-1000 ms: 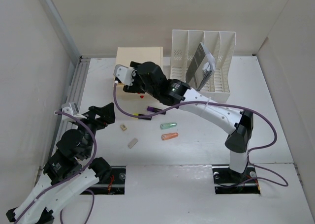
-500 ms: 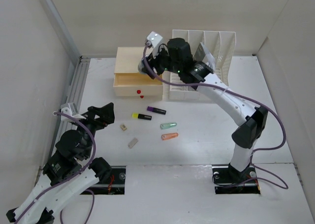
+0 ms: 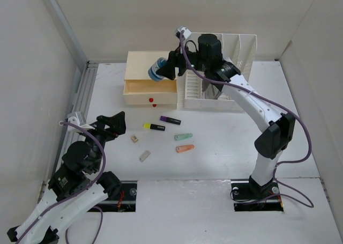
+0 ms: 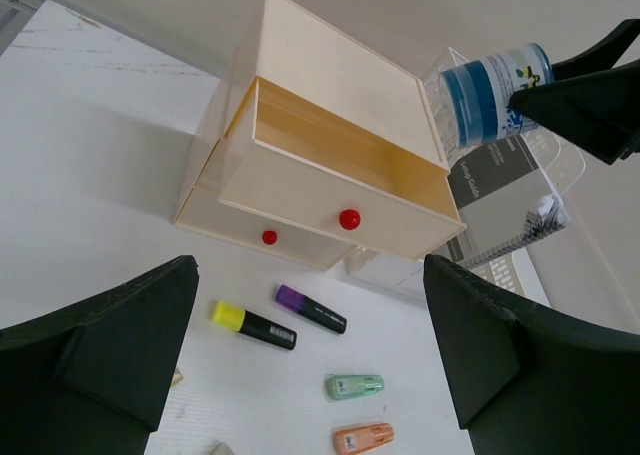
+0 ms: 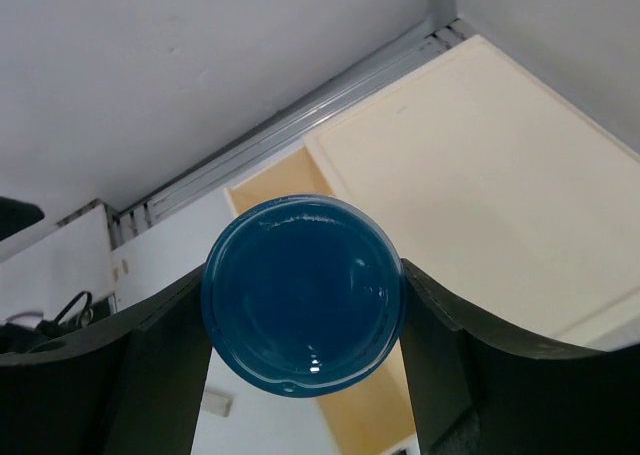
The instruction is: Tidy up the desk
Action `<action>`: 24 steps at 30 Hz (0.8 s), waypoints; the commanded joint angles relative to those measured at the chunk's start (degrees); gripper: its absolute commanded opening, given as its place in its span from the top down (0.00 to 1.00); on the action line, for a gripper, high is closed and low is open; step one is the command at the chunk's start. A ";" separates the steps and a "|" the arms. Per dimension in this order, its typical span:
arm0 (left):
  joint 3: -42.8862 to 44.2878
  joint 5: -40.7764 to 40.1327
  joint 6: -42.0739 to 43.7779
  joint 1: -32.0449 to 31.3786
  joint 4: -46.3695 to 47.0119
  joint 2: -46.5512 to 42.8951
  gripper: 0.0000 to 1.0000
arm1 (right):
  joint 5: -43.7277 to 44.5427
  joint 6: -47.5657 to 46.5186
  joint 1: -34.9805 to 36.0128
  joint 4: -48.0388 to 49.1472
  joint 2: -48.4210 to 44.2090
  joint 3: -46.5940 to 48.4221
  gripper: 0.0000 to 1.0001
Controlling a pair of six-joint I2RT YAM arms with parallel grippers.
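Overhead, one matte white counter (image 3: pixel 225 163) filled the view, with one grey metal rail (image 3: pixel 80 102) along its 9 o'clock edge. At 11 o'clock stood one cream wooden drawer box (image 3: pixel 151 61) with two drawers, each bearing one round red knob; the upper drawer (image 4: pixel 330 190) was pulled out and the lower one was shut. At 1 o'clock stood one white slotted file rack (image 3: pixel 236 45), holding grey papers. Six loose items lay near the centre: two black-bodied highlighters, one yellow-capped (image 3: pixel 154 126) and one purple-capped (image 3: pixel 170 119); two capsule-shaped pieces, one green (image 3: pixel 183 137) and one orange (image 3: pixel 185 148); and two small blocks, one beige (image 3: pixel 134 139) and one grey (image 3: pixel 144 155). The right gripper (image 3: pixel 163 70) clasped one cylindrical container (image 4: pixel 492 93), white with blue bands and a round glossy blue end, above the drawer box. The left gripper (image 3: pixel 113 124) hung at 8 o'clock, jaws spread wide and holding nothing.
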 commanded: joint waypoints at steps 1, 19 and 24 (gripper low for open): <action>-0.38 -0.43 -0.30 -0.12 2.02 -0.23 0.06 | -3.22 -1.58 1.79 6.29 -2.95 -0.86 1.00; -0.38 0.71 -0.30 -0.12 2.55 -0.85 0.06 | 3.47 -11.08 5.49 -4.00 1.00 1.16 1.00; -0.38 1.24 -0.30 -0.12 2.55 -0.85 0.06 | 3.47 -11.70 5.49 -4.52 1.00 -0.59 1.00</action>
